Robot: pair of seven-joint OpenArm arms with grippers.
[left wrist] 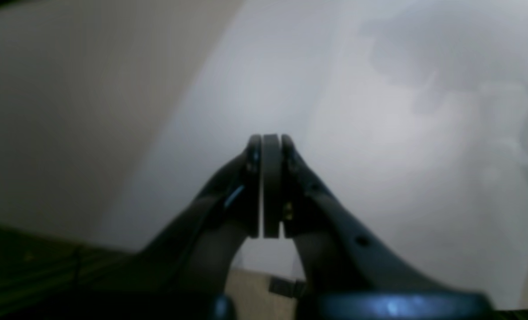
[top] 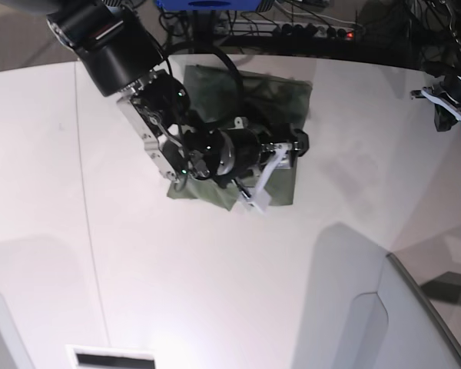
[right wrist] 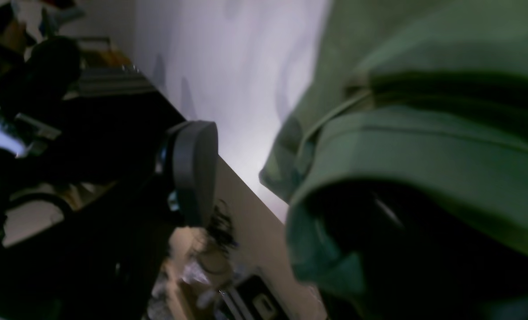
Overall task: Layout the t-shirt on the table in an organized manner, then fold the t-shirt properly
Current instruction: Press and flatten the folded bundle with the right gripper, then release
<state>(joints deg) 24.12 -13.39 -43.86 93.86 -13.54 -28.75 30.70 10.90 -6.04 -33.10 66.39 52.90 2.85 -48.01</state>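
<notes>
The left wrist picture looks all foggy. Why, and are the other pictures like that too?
Left wrist view: the table is a soft grey blur; only the shut left gripper looks sharp. Right wrist view: the t-shirt is close and smeared. Base view: clear, with big shadows on the table.

Base cam looks down at a slant on much of the bench (top: pixel 46 231) from high up. Both wrist cams sit close behind their jaws; right wrist and base share the t-shirt (top: pixel 280 96).
</notes>
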